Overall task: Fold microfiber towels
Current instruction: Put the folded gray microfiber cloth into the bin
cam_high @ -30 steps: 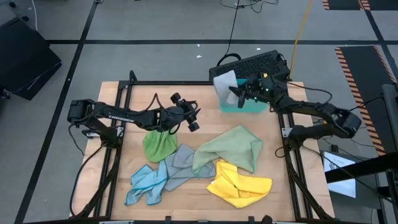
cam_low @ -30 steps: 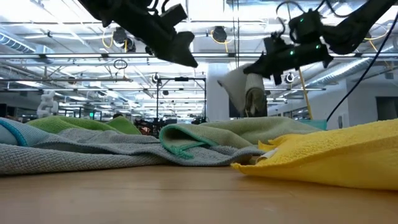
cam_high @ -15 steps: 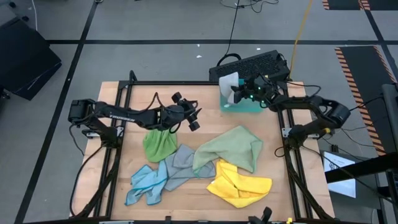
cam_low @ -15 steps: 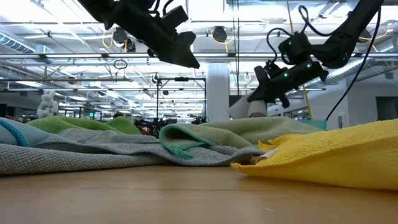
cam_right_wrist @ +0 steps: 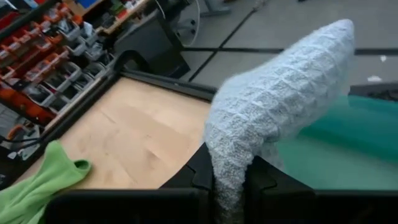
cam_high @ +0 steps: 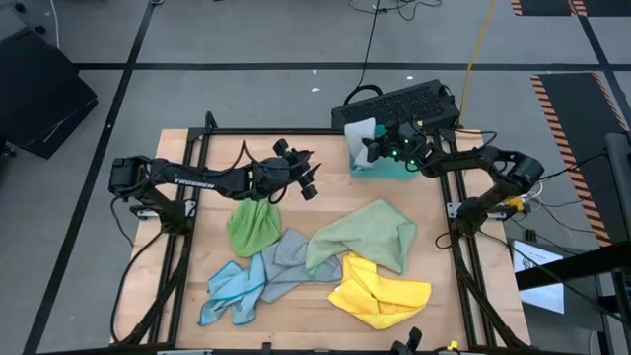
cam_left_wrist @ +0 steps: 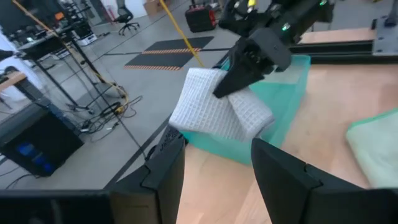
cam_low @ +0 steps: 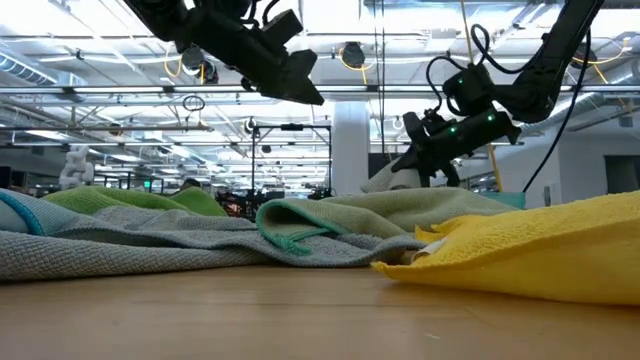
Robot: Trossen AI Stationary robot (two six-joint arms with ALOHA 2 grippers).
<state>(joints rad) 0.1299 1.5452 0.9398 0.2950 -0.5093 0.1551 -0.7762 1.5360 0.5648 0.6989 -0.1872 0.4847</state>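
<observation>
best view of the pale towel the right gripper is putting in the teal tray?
Left wrist view: the folded pale towel shows whole, pinched by the right gripper over the teal tray. Right wrist view shows only a close-up fold. High view shows it small; low view partly hides it behind other towels.

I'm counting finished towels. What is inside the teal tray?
A pale folded towel, pinched by the right tool, hangs over the teal tray. Anything beneath it on the tray floor is hidden.

Right hand pinched shut; left hand seemingly parted, raised.
</observation>
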